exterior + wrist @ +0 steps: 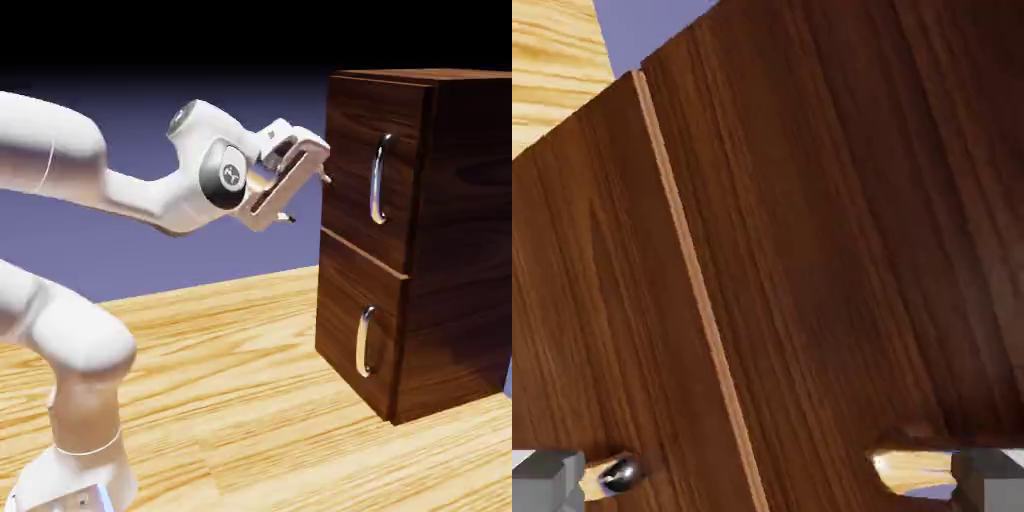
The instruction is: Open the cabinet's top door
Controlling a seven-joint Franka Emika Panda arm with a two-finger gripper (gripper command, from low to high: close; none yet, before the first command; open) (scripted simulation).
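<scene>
The cabinet (pixel 450 240) is dark wood-grain (handles (pixel 378 180) glossy silver metal), the table (pixel 240 400) pale wood.

Spread-fingered hand (pixel 306 197) just beside the closed top door (pixel 372 175) of the cabinet (pixel 450 240), left of its handle (pixel 377 180)

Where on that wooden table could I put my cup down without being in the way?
The table is bare between the robot's base and the cabinet, and along the near edge in front. It is tight higher up, where the open end effector hangs close to the top door, near its handle.
</scene>
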